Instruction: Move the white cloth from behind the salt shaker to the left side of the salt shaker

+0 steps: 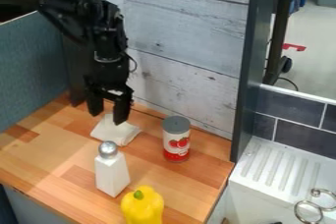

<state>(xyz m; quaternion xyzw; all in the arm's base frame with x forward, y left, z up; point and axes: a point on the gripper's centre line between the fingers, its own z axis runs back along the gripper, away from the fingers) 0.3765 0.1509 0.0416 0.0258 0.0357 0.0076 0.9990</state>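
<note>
Cloth (117, 133) is looking light and floppy, its middle offering easy pinching; the pincer (107, 118) is hanging near, tips apart.

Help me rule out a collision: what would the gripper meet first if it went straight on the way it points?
Probably the white cloth below the gripper, though depth is unclear here.

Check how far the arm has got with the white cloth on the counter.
No finished step shows: the cloth lies on the wooden counter. Nothing is in hand; the gripper hangs open by the cloth, contact unclear. Closing on it, and any lift or move, seems left.
</note>
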